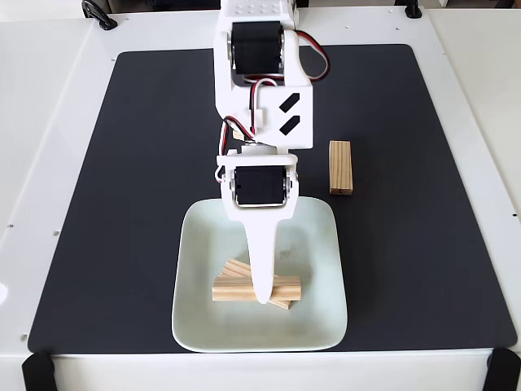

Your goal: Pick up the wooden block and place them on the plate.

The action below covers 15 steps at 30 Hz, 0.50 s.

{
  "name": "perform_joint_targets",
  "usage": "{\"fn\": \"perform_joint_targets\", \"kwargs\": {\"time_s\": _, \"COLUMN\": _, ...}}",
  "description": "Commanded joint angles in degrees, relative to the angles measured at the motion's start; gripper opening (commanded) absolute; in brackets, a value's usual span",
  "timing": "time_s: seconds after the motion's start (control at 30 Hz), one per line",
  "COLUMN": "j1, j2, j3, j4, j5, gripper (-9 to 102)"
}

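Fixed view shows the plate (321,322) at the mat's (146,163) near edge, holding stacked blocks (236,291). The gripper (264,298) stands on them; I cannot tell its jaws' state. Lifting carelessly could topple the pile. One wooden block (340,167) waits beyond, with free mat around.

We see the black mat (146,204) bare and open on both sides of the plate (326,318) — one wooden block (340,167) lies alone at right, while the arm (260,122) itself overhangs the plate's stacked blocks (236,287).
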Motion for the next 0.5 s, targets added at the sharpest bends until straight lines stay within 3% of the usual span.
{"fn": "perform_joint_targets", "kwargs": {"time_s": 0.0, "j1": -0.2, "j2": 1.0, "j3": -1.1, "j4": -0.4, "j5": -0.4, "gripper": -1}}
{"fn": "perform_joint_targets", "kwargs": {"time_s": 0.37, "j1": -0.4, "j2": 1.0, "j3": -1.3, "j4": -0.5, "j5": -0.4, "gripper": 0}}
{"fn": "perform_joint_targets", "kwargs": {"time_s": 0.47, "j1": -0.4, "j2": 1.0, "j3": -1.3, "j4": -0.5, "j5": -0.4, "gripper": 5}}
